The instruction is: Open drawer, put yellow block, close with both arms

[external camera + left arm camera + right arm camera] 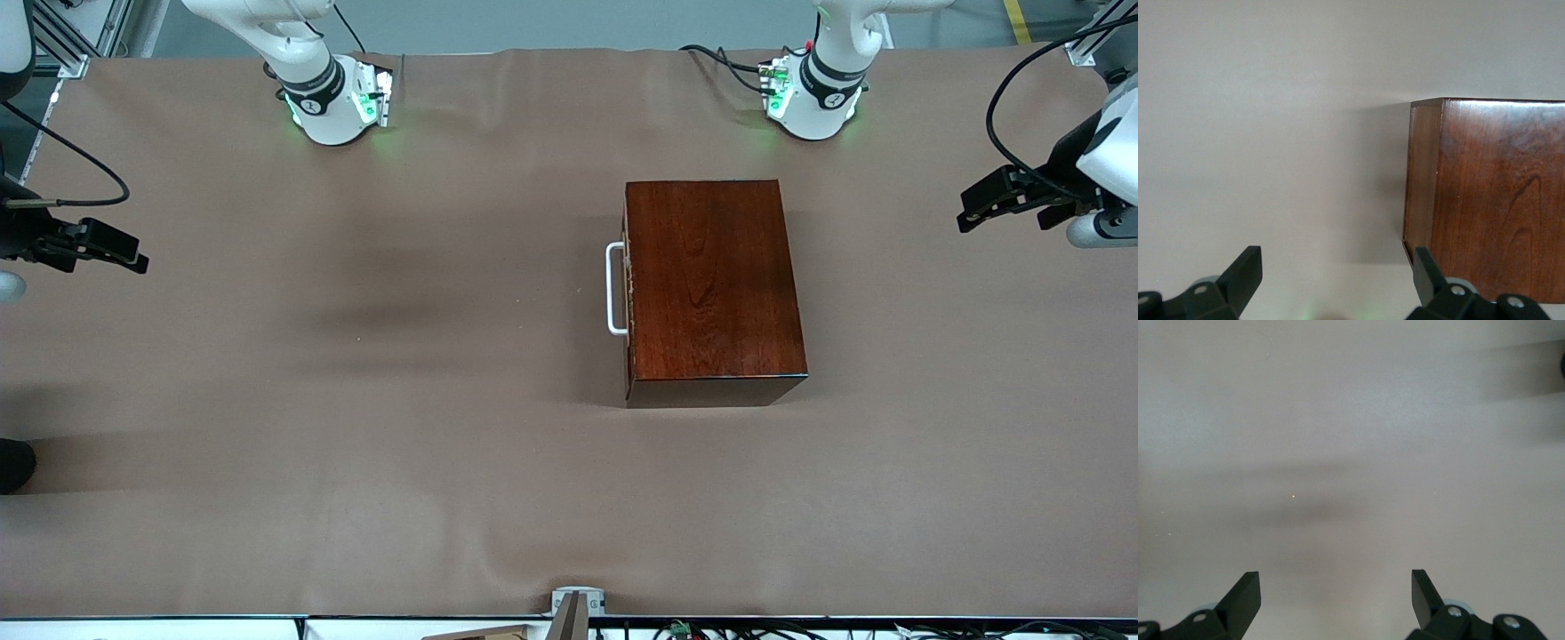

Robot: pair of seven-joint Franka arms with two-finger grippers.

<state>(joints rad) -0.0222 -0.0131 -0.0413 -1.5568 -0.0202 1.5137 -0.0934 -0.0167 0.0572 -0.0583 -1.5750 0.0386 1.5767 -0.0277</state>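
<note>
The dark reddish-brown wooden box (711, 276) stands mid-table, nearer the left arm's end. Its drawer (629, 293) is shut, and the white U-shaped handle (614, 289) faces the right arm's end. No yellow block shows in any view. My left gripper (973, 206) hovers open at the left arm's end of the table, apart from the box. In the left wrist view its fingers are spread around nothing (1336, 260), with a corner of the box (1498, 200) ahead. My right gripper (133, 253) hovers open over bare table at the right arm's end, empty in its wrist view (1336, 581).
The brown table cover (400, 400) spreads around the box. The two arm bases (338, 98) (813, 98) glow green along the edge farthest from the front camera. A small bracket (576, 604) sits at the nearest edge, and a dark object (13, 462) pokes in at the right arm's end.
</note>
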